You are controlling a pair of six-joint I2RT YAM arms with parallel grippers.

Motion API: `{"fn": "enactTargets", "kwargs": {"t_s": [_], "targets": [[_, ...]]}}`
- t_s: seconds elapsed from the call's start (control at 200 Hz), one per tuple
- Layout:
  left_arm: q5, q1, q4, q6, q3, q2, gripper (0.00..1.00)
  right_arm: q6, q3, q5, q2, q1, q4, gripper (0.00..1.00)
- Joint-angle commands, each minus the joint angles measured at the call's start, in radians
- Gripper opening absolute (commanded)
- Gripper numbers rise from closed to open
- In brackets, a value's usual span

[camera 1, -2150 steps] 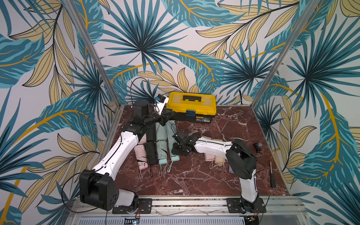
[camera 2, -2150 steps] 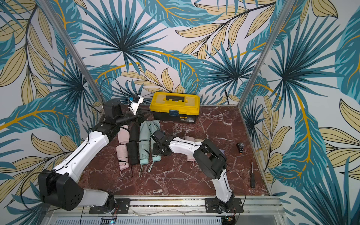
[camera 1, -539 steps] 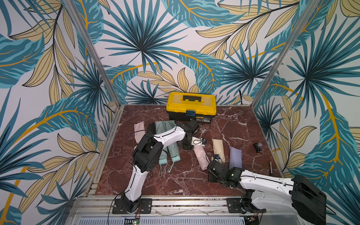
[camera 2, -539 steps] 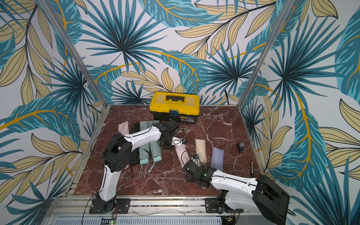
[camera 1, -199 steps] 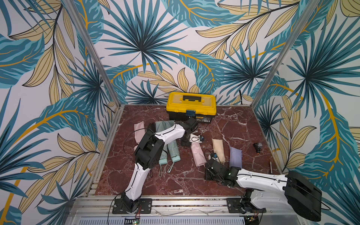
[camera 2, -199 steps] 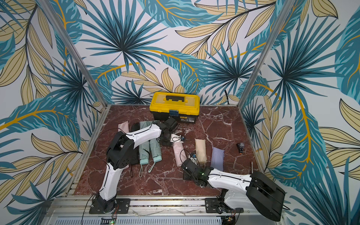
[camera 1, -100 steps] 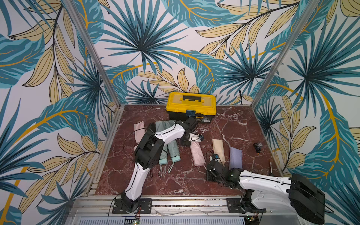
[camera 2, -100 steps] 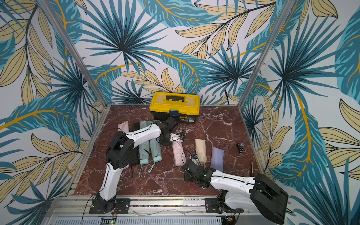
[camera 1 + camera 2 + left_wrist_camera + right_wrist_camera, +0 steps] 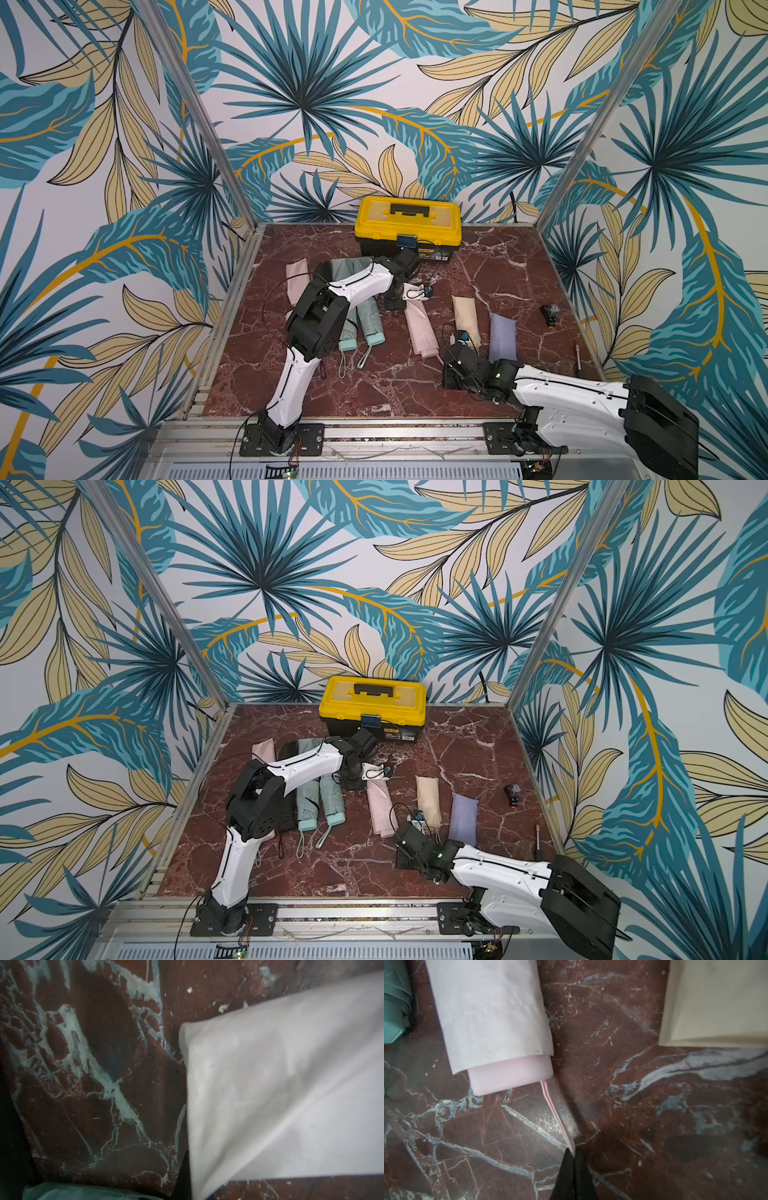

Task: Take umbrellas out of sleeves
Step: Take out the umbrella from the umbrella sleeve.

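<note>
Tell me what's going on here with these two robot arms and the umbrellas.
The two arms are working a pink umbrella out of its pink sleeve. The right end effector is shut on the wrist loop, and only the handle shows past the sleeve's open end. The left end effector is shut at the sleeve's far end, apparently pinching it. Two mint umbrellas lie bare; the beige umbrella and lilac umbrella look sleeved.

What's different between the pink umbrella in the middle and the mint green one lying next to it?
The pink umbrella sits inside its pink sleeve, barely poking out; the mint green umbrella lies bare, pleats showing. The pink umbrella's wrist loop is pinched in the right gripper; the mint one's loop lies loose on the table. Both are folded and lie flat.
</note>
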Motion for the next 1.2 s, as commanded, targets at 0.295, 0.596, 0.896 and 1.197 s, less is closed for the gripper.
{"fn": "enactTargets", "kwargs": {"t_s": [0.295, 0.596, 0.896, 1.197], "targets": [[-0.063, 0.036, 0.003, -0.062, 0.056, -0.057, 0.0, 0.011, -0.054, -0.043, 0.025, 0.007, -0.112, 0.0], [0.095, 0.032, 0.001, 0.075, -0.057, -0.153, 0.27, 0.019, -0.065, -0.039, 0.008, 0.007, -0.101, 0.0], [0.112, 0.021, 0.001, 0.132, -0.081, -0.183, 0.44, 0.019, -0.073, -0.05, 0.031, 0.008, -0.063, 0.0], [0.011, -0.024, 0.001, 0.17, -0.037, -0.109, 0.5, 0.026, -0.084, -0.049, 0.033, 0.009, -0.045, 0.0]]}}
